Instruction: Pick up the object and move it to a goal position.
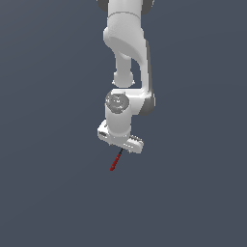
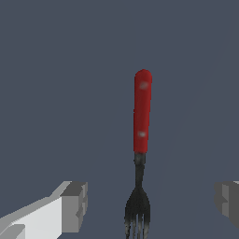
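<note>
I could read no text, label, brand, number or sign in either view.
</note>
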`<move>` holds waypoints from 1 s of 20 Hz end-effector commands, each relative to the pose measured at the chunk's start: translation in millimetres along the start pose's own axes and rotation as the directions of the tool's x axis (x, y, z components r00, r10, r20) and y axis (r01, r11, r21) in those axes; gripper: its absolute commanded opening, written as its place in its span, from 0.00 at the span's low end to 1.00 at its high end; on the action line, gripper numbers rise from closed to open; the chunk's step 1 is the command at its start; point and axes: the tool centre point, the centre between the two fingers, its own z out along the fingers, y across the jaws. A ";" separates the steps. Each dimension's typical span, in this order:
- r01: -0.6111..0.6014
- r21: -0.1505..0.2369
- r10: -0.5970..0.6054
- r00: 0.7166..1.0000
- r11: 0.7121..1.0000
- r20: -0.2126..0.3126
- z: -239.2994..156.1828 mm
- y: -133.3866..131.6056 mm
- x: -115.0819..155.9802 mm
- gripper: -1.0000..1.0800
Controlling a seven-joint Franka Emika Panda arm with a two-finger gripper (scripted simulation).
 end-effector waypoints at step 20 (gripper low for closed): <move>-0.044 -0.005 0.044 0.999 0.999 -0.001 57.0 2.0 -0.1 0.96</move>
